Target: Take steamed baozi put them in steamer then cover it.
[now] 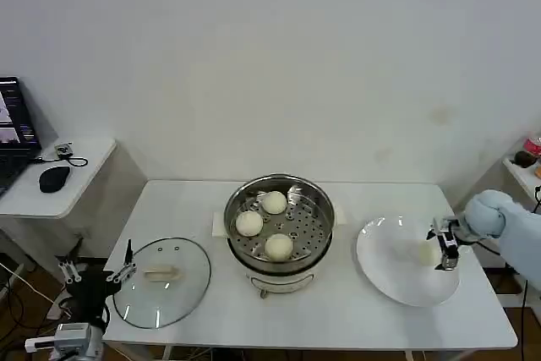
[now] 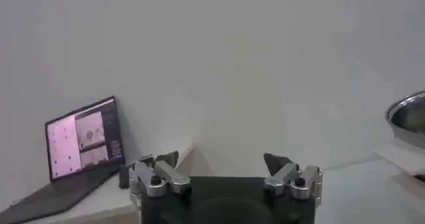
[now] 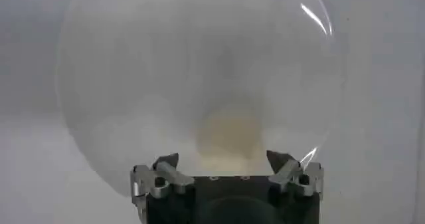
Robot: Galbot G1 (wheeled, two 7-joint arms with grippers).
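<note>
One bun left to move, three already in. My right gripper hangs over the white plate, jaws spread wide and holding nothing, with the last steamed baozi sitting just ahead of the fingertips and lined up between them, so I judge this is the approach for the final pick. Bun is round, smooth, resting flat on the plate, no real long axis and no pointing direction, so any grasp angle should do. Beyond the plate, toward my other arm, the steamer stands upright and uncovered, and three baozi sit spaced apart on its perforated tray, leaving a gap for the fourth. Farther across, past the steamer, the glass lid lies flat on the table with its handle up, kept out of the way until covering. Left gripper waits at that lid's outer edge, fingers apart, empty.
</note>
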